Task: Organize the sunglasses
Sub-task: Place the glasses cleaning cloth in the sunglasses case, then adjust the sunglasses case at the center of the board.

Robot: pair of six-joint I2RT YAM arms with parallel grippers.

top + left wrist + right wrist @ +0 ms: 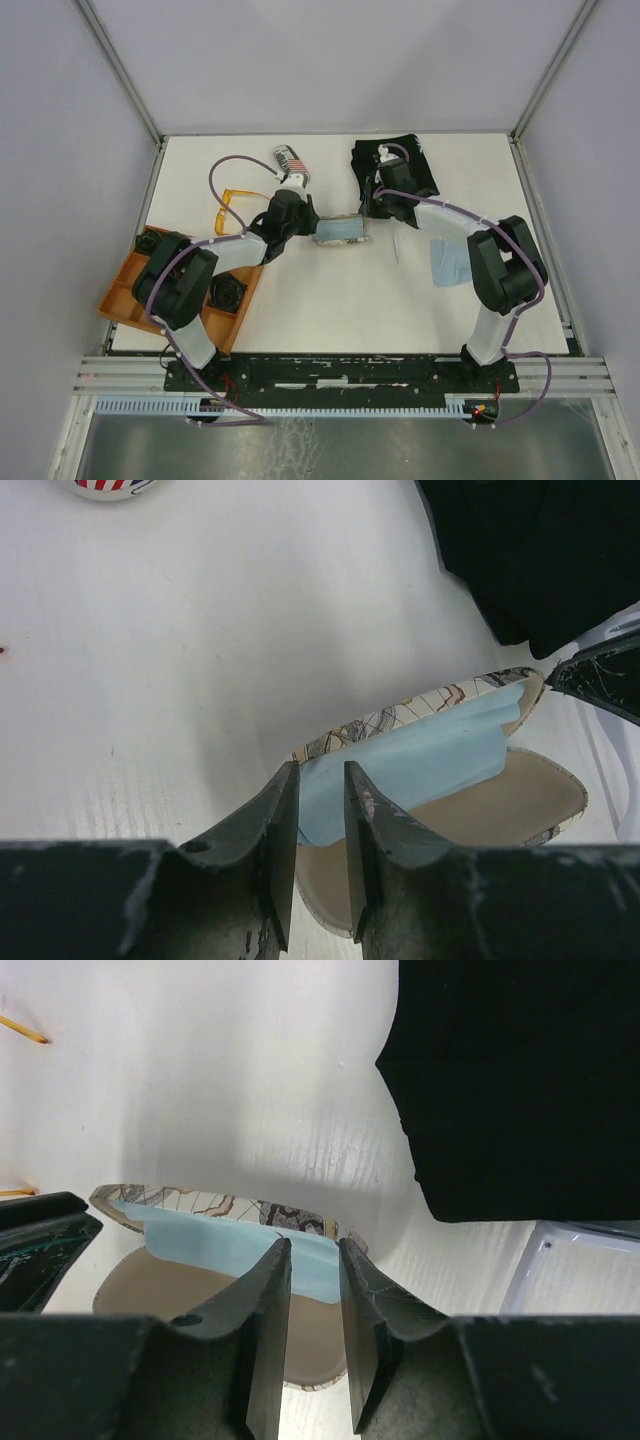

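White counter carries the open case (340, 232) between the narrowly parted, empty left gripper (317, 775) and right gripper (313, 1250); orange sunglasses (222, 218) lie beyond the left arm, white sunglasses (545, 1245) just beside the right.

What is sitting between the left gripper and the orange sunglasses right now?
Nothing on the table does. The orange sunglasses lie on it left of the left gripper, which is at the open glasses case; only that arm's own wrist lies between them.
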